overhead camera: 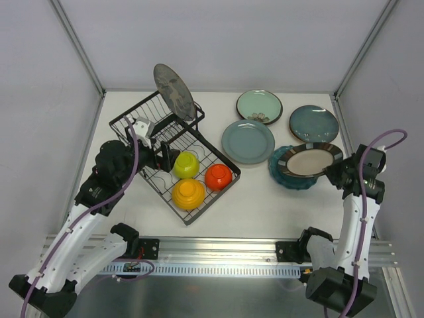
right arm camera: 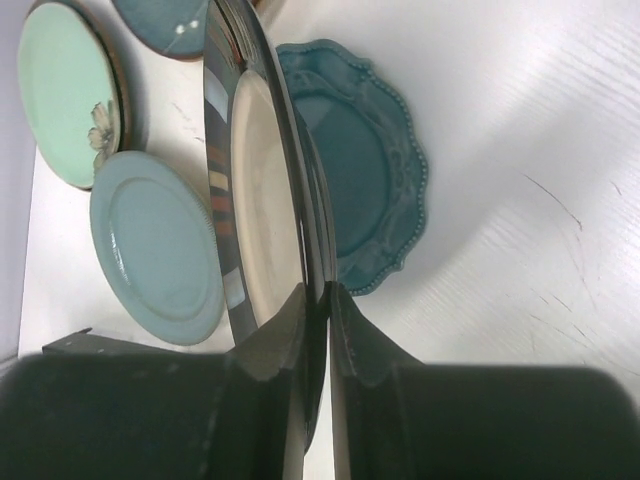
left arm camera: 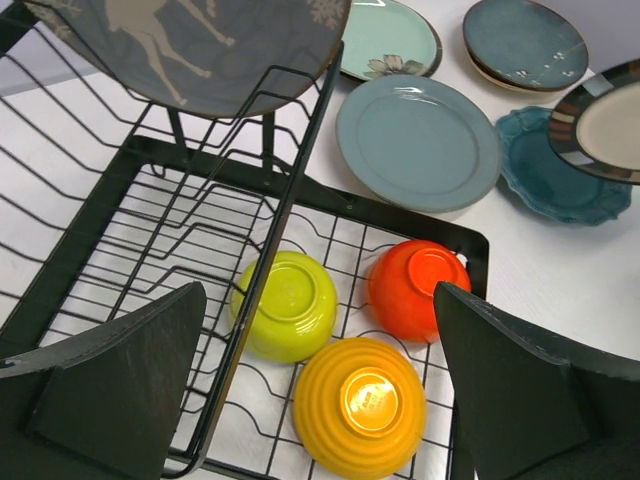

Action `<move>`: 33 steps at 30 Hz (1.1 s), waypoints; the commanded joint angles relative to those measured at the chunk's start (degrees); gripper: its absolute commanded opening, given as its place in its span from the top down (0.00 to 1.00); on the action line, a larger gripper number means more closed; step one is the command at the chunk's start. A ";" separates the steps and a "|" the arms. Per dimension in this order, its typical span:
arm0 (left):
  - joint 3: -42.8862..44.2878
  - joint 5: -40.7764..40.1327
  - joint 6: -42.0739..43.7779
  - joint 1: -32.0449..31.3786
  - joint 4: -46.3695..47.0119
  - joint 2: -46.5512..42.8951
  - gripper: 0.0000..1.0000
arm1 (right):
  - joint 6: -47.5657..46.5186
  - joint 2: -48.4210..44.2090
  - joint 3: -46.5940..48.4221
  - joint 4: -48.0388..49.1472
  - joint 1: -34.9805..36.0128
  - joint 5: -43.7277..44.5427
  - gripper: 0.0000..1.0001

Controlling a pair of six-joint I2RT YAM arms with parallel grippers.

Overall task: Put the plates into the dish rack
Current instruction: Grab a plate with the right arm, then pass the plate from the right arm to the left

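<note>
My right gripper [right arm camera: 318, 300] is shut on the rim of a striped-rim plate with a cream centre [overhead camera: 308, 160], held tilted just above a scalloped teal plate [overhead camera: 281, 173] on the table. A grey-blue plate [overhead camera: 248, 141], a mint green plate [overhead camera: 259, 106] and a dark teal plate [overhead camera: 313, 123] lie flat nearby. The black wire dish rack [overhead camera: 126, 120] stands at the left. A dark grey patterned plate [overhead camera: 174, 91] stands upright at its far end. My left gripper [left arm camera: 320, 400] hangs open over the rack's lower tray, holding nothing.
Three upturned bowls sit in the rack's flat tray: yellow-green [overhead camera: 186, 164], orange-yellow [overhead camera: 189, 193] and red-orange [overhead camera: 218, 176]. White walls with metal frame posts enclose the table on three sides. A metal rail runs along the near edge.
</note>
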 commanded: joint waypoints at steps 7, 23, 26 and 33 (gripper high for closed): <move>7.10 4.24 0.95 -7.70 -0.10 5.77 0.01 | -3.68 0.85 10.95 1.48 4.94 -7.54 0.99; 13.16 -0.86 16.77 -29.78 6.48 21.41 0.01 | -5.71 2.35 13.94 1.91 13.47 -16.42 0.99; 14.56 -2.62 19.32 -33.29 8.59 25.28 0.01 | -5.79 2.61 13.94 2.09 14.70 -17.12 0.99; 18.96 -4.47 25.29 -39.71 12.37 35.12 0.01 | -5.88 2.88 14.03 2.53 16.64 -18.62 0.99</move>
